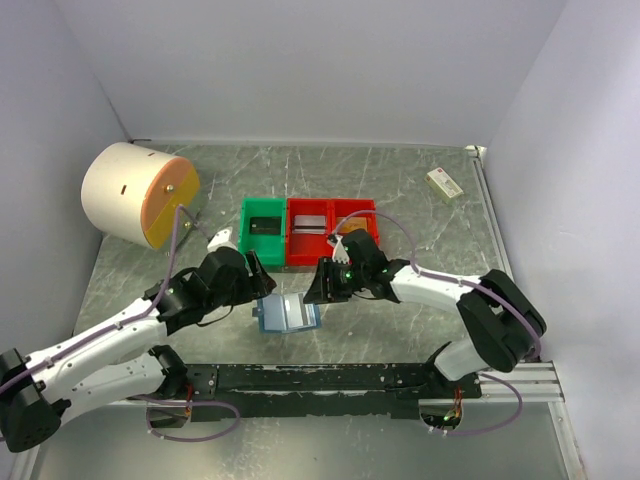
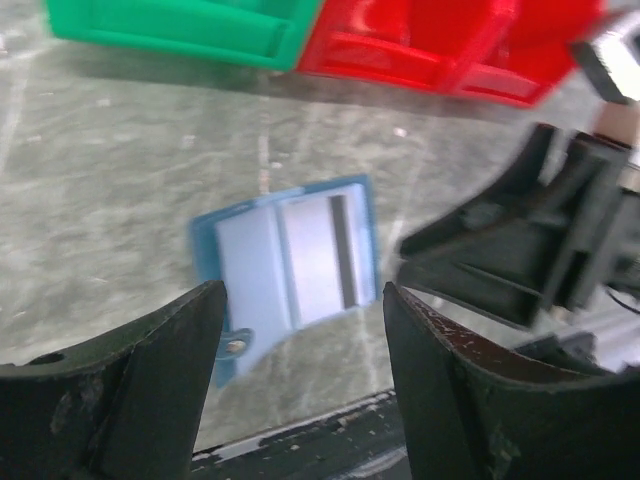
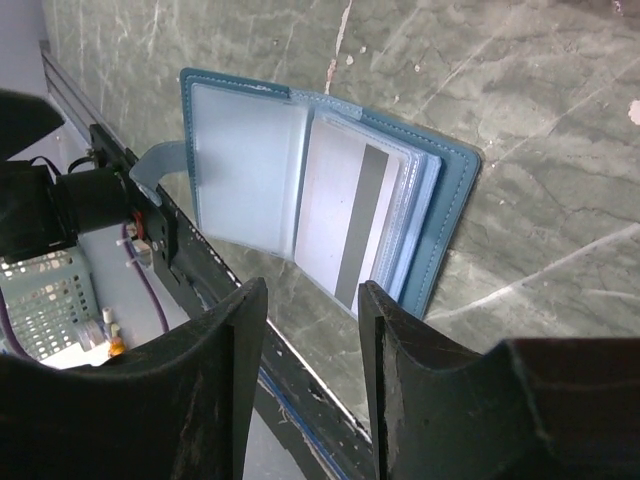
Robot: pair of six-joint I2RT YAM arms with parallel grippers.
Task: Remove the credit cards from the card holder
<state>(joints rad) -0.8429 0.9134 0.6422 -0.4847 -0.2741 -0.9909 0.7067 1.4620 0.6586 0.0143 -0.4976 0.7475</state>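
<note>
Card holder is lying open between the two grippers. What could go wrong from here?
Neither the left gripper nor the right gripper holds the card holder, so pulling may drag it.
The striped card sits in a clear sleeve; a pinch could catch the sleeve too.
The grippers are close and might collide.

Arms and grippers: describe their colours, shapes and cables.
The left arm and right arm have white links with black joints, and a thin lilac cable loops along each. The left gripper and right gripper are black, with broad wedge-shaped fingers, scuffed at the edges. A small green light glows at the right wrist.
</note>
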